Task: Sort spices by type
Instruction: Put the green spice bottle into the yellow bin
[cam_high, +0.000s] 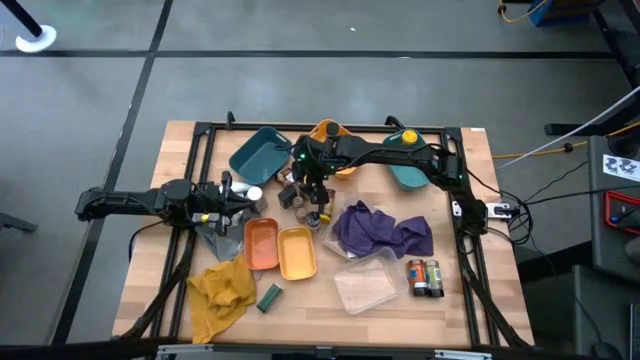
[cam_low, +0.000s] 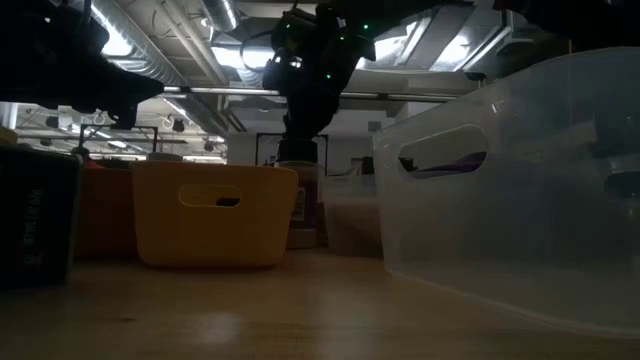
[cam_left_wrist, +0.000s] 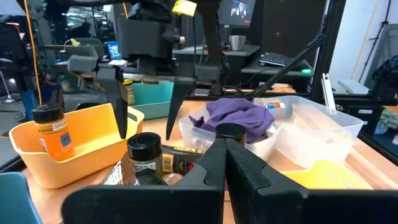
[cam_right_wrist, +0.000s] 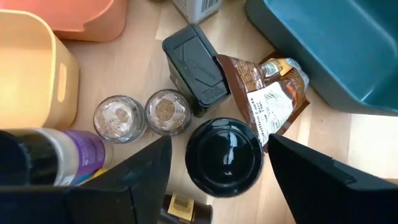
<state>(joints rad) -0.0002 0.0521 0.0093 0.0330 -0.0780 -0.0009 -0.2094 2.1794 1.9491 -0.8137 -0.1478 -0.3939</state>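
— From overhead, the right gripper (cam_high: 312, 195) hangs over the jars mid-table, details lost.
— Its wrist view shows fingers spread either side of a black-lidded jar (cam_right_wrist: 224, 155), not touching.
— The left gripper (cam_left_wrist: 225, 152)?
— Pinched closed, empty, beside the orange tray (cam_high: 261, 243).

the pale wooden tabletop (cam_high: 380, 320) carries a dark teal plastic tray (cam_high: 259, 153) toward its far left and a second teal tray (cam_high: 408, 177) toward its far right, with a rectangular orange-yellow tub (cam_high: 327, 131) between them at the far edge. nearer the middle an orange plastic tray (cam_high: 262, 242) sits just beside a yellow plastic tray (cam_high: 297, 252). a crumpled purple cloth (cam_high: 385, 229) lies right of them, a clear plastic bin (cam_high: 365, 287) below it, and a mustard-yellow cloth (cam_high: 220, 293) at the near left.
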